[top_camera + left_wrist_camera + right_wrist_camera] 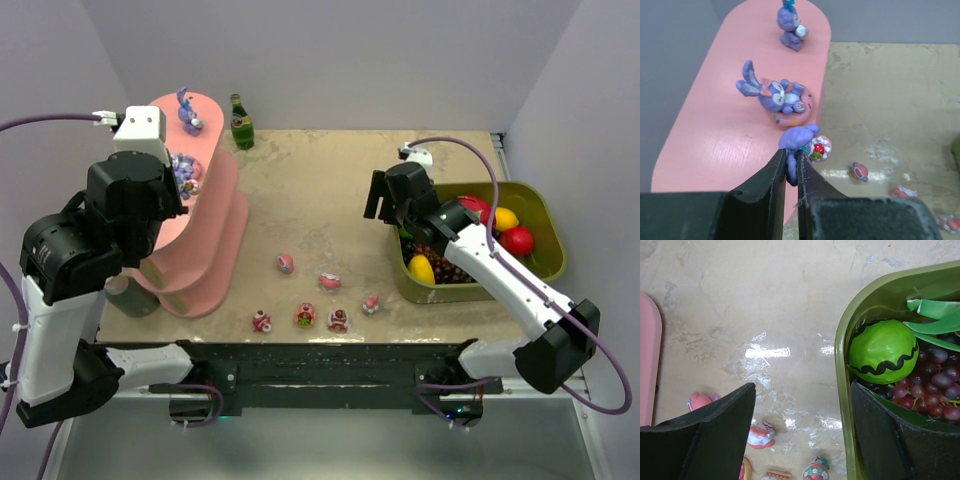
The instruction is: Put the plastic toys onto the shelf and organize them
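The salmon-pink shelf [205, 240] stands at the table's left. My left gripper [791, 160] is shut on a purple bunny toy [799, 138] with a strawberry cake, held at the right edge of a shelf tier [715, 130]. A purple bunny [777, 97] lies on that tier and another [790, 22] stands farther back. In the top view the left arm hides its gripper; the tier's toys [183, 172] show beside it. Several small red and pink toys [305, 316] lie on the table in front. My right gripper [802, 390] is open and empty above the tub's left rim [842, 365].
The olive-green tub [545, 215] at the right holds grapes, a lemon, red fruits and a green ball [885, 351]. A green bottle [241, 122] stands at the back beside the shelf. A clear jar [130, 295] sits at the shelf's near left foot.
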`<action>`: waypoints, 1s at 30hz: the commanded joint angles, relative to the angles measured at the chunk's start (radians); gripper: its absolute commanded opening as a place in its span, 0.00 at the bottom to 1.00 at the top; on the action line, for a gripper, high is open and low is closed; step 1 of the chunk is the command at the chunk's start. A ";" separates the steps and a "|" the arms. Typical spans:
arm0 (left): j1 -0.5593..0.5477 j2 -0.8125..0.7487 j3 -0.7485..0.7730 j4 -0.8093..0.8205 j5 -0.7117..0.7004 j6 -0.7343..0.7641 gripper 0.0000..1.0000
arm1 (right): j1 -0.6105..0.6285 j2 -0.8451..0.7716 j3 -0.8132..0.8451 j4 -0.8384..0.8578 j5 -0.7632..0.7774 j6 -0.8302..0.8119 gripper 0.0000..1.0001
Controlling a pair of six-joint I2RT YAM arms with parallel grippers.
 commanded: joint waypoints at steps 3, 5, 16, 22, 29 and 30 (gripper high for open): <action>0.026 -0.016 -0.023 0.009 -0.091 0.068 0.00 | -0.003 -0.004 0.047 0.039 -0.019 -0.007 0.79; 0.026 -0.028 -0.046 0.010 -0.093 0.071 0.00 | -0.003 -0.001 0.047 0.039 -0.021 -0.007 0.79; 0.033 -0.142 -0.083 0.010 -0.047 0.100 0.00 | -0.004 0.025 0.076 0.065 -0.048 -0.025 0.78; 0.033 -0.196 -0.125 0.009 -0.004 0.102 0.00 | -0.001 0.005 0.079 0.192 -0.186 -0.105 0.79; 0.033 -0.225 -0.190 0.009 0.022 0.100 0.00 | 0.032 0.011 0.098 0.331 -0.314 -0.176 0.80; 0.033 -0.223 -0.193 0.009 0.025 0.100 0.00 | 0.048 0.017 0.104 0.332 -0.315 -0.180 0.80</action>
